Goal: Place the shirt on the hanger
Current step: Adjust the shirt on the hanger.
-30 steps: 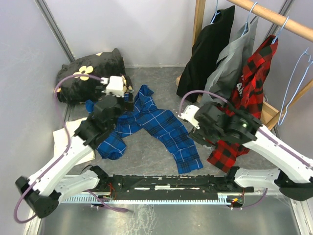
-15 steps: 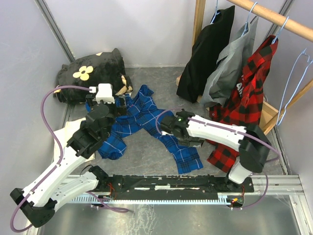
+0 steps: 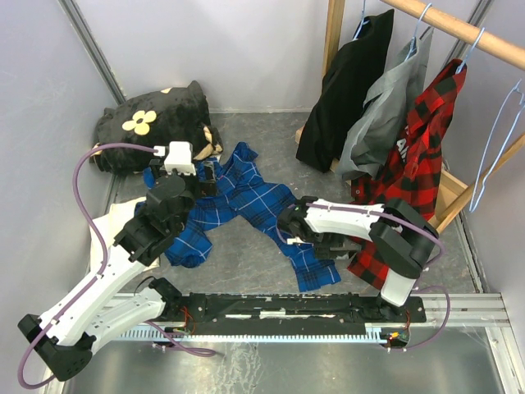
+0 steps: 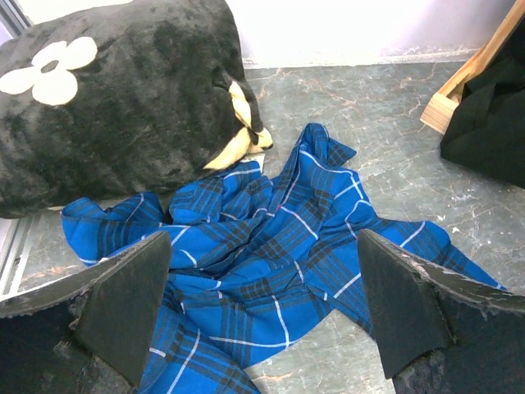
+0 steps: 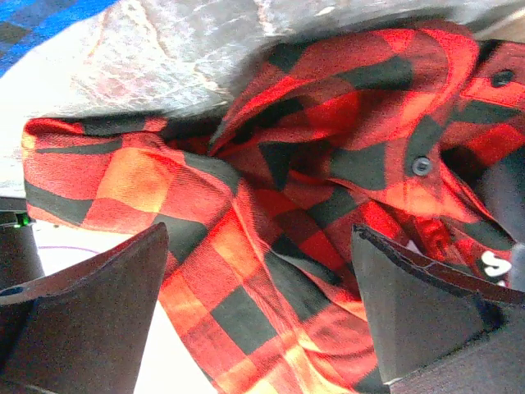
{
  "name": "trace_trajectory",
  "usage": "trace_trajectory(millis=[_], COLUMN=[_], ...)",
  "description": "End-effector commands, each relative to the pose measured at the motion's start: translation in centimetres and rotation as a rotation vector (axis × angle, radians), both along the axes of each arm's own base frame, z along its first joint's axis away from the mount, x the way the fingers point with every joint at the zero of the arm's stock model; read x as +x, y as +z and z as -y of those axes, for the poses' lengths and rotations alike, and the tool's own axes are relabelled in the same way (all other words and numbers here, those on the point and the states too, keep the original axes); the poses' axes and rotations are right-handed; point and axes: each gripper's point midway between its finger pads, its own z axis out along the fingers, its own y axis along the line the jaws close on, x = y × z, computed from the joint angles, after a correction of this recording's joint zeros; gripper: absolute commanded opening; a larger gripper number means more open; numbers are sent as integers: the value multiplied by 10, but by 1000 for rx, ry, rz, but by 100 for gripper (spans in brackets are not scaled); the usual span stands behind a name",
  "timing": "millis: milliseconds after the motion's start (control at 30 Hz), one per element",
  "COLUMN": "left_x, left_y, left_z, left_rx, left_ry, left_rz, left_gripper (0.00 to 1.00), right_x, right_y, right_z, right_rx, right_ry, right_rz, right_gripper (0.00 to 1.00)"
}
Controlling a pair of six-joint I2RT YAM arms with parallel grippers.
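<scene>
Counting: garments 3, hung | hangers (image 3: 500, 139) 4 | blue plaid shirt (image 3: 246, 194) 1, crumpled

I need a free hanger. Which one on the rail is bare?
The light-blue hanger farthest right; the other three hold a black garment, a grey shirt and the red plaid shirt.

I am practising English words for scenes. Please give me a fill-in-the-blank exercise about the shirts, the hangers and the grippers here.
1. The hanger to the right of the red shirt is ____.
2. The left gripper, over the blue shirt, is ____.
3. The right gripper points at ____-and-black cloth.
4. The cushion bears a pale ____.
Missing words: empty; open; red; flower.
</scene>
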Motion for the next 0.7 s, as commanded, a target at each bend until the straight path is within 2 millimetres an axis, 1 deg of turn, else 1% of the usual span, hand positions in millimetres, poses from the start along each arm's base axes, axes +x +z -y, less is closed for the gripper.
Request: trace_trajectory(millis=[0, 133, 267, 367, 433, 467, 533, 567, 667], left_x=[2, 2, 1, 0, 0, 1, 1, 1, 1], left_y=[5, 4, 4, 3, 4, 4, 3, 3, 3], left_z=[6, 6, 6, 6, 6, 6, 7, 8, 8], left_rx=[-64, -64, -67, -68, -70, -69, -69, -67, -68], left_ry=[-10, -15, -16, -17, -16, -17, -23, -24, -28], left_rz=[22, 18, 19, 18, 20, 20, 19, 17, 16], left_gripper=[100, 100, 100, 100, 100, 100, 100, 100, 100], right_x=[-5, 8, 24, 25, 23, 23, 25, 27, 32], right_y=[-5, 1, 13, 16, 16, 16, 21, 24, 34], right_z=[14, 23, 40, 49, 54, 56, 59, 61, 69], right_rx=[21, 39, 68, 139, 173, 182, 194, 198, 202], right_ry=[5, 18, -27, -112, -148, -154, -161, -164, -193], right_rz=[-4, 84, 154, 165, 163, 169, 200, 221, 280], right_gripper=[99, 99, 99, 99, 97, 92, 69, 62, 53])
